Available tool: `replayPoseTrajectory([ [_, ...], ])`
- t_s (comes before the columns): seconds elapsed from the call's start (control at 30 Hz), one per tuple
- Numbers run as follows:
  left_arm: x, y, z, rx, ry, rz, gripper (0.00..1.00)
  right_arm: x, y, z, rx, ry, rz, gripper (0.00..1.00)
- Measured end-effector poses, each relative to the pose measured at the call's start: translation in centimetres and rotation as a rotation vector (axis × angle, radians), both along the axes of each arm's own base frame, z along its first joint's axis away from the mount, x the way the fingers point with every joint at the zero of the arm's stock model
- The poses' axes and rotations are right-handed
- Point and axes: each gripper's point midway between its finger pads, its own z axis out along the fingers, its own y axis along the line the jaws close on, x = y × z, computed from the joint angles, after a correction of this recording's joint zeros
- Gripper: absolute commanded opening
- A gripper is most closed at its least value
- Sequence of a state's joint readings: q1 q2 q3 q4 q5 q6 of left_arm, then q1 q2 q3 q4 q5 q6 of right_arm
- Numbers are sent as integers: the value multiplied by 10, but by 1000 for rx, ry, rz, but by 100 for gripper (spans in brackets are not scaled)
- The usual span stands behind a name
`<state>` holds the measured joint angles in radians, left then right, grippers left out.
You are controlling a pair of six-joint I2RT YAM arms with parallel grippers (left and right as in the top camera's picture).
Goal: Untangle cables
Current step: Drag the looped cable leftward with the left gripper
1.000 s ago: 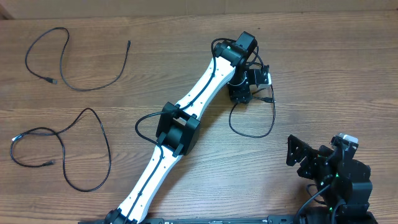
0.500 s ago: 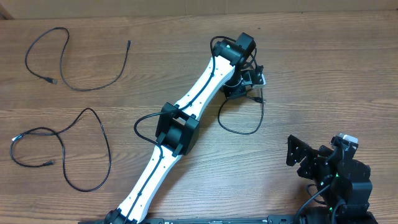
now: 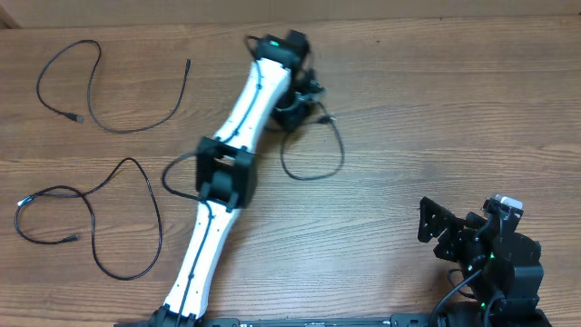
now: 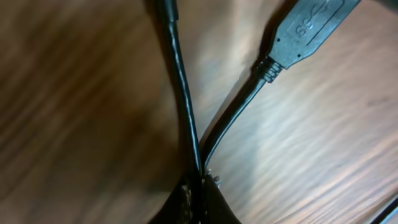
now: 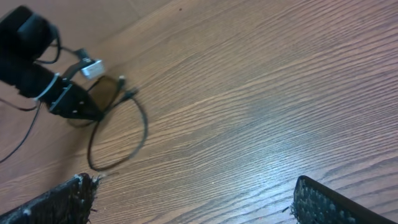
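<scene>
cables: overhead, one loop sits centre-far, pinched by the left gripper, and two more cables lie loose at the left. only the left wrist view shows two strands and a plug at its clamped tips. the right gripper gapes wide, near right.

First cable centre, second cable far left, third cable nearer.

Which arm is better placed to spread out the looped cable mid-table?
Left. The left fingers are shut on that cable; the right fingers stand open, far from it.
</scene>
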<state>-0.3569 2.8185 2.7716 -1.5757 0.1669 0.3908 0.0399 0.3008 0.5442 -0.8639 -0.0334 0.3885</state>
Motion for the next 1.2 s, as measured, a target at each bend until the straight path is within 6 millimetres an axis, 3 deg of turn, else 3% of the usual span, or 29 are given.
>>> replayPoseTrajectory([
  [0.4,24,135,-1,102,48,352,4,0,0,0,0,0,0,100],
  [0.77,33,234,-1,112,32,564,4,0,0,0,0,0,0,100],
  [1.2,16,352,-1,113,39,886,4,0,0,0,0,2,0,100],
])
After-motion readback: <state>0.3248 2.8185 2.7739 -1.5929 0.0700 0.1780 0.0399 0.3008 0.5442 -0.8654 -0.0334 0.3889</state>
